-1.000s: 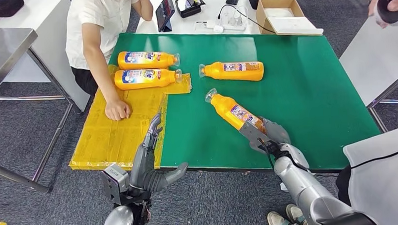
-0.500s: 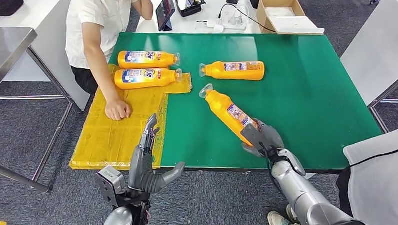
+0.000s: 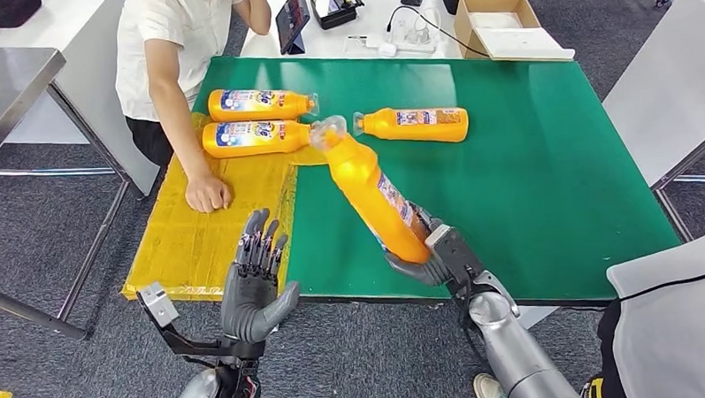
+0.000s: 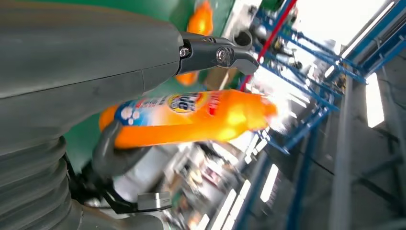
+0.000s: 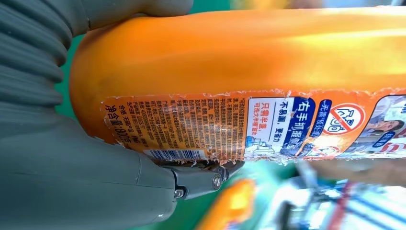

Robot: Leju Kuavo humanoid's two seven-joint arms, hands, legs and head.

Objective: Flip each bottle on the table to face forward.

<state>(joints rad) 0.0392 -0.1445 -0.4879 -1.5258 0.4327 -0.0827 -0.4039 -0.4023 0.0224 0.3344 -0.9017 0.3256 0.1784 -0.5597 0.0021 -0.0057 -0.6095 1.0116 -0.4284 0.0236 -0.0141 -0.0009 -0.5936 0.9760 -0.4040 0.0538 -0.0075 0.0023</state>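
Head view: right hand (image 3: 435, 258) grips the base of an orange bottle (image 3: 371, 198), lifted off the green tabletop (image 3: 543, 175) and tilted — cap toward two bottles (image 3: 256, 123) on yellow sheet (image 3: 200, 240). Left hand (image 3: 253, 282) empty, fingers spread.

held bottle (image 5: 249, 72) | back label: 右手抓握, 净含量 800 (barcode beneath, fine print unreadable) | other labels blurred

Right hand (image 3: 435, 260) grips, fingers apparently wrapped; left hand (image 3: 253, 286) raised, fingers spread.
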